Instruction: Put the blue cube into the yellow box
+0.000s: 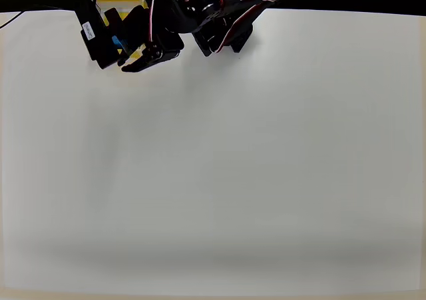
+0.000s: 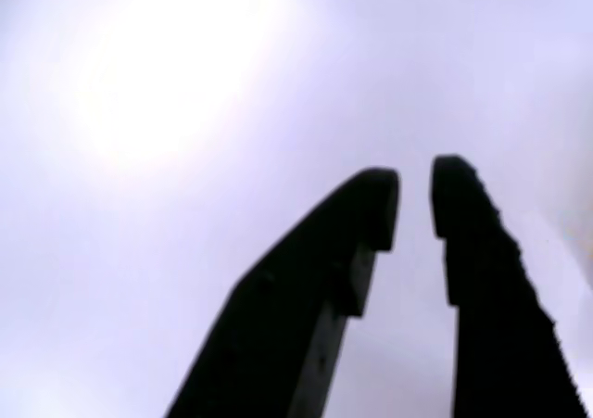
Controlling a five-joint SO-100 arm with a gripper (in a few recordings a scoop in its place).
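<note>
- Overhead view: the black arm (image 1: 213, 14) reaches left along the table's (image 1: 219, 167) far edge, its gripper (image 1: 133, 59) over the yellow box (image 1: 123, 4) in the far-left corner. A blue cube (image 1: 117, 42) shows beneath the arm, within the box's outline.
- Wrist view: both fingers (image 2: 366, 223) stand slightly parted, holding nothing, before a pale blurred surface.

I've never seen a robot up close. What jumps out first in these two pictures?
In the overhead view, a black robot arm with red and white wires huddles at the top edge of a broad white table, over a yellow open-topped box with a small bright-blue cube peeking through. In the wrist view, the two dark fingers of the gripper stand slightly apart against a pale glare.
</note>
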